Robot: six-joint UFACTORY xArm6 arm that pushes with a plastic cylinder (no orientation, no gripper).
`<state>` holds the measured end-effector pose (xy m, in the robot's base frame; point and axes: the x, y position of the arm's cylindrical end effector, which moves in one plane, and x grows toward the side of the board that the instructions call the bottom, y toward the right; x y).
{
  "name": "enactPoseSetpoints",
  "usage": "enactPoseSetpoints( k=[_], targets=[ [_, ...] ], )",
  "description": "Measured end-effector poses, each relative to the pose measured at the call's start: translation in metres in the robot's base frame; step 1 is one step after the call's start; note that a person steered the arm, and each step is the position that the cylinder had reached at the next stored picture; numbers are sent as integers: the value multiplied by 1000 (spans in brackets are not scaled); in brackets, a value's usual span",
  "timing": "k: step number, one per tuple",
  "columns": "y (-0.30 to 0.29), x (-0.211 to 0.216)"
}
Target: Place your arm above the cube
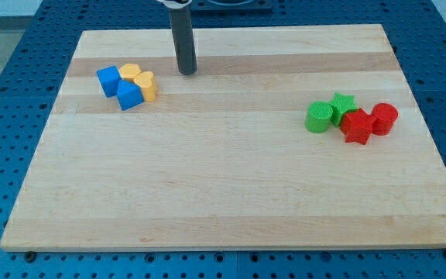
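My tip (pixel 187 72), a bare rod holding nothing, stands to the right of the blue cube (pixel 108 80); overshooting leftward risks scattering the adjoining yellow blocks (pixel 140 80).

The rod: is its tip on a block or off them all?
Off. My tip rests on bare board, right of the blue cube and yellow blocks, touching none.

You see a smooth, pale, matt wooden board (pixel 231 186) with visible grain, and a dark, faintly glossy rod (pixel 184 46).
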<state>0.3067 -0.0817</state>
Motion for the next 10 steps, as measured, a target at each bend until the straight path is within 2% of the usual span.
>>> enactPoseSetpoints(
  k=[2,3,4,5,8,10],
  targets=[
    [-64,-24],
    [-64,-26],
    [-64,-54],
    [-64,-58],
    [-84,-56],
    [-131,-35]
  ],
)
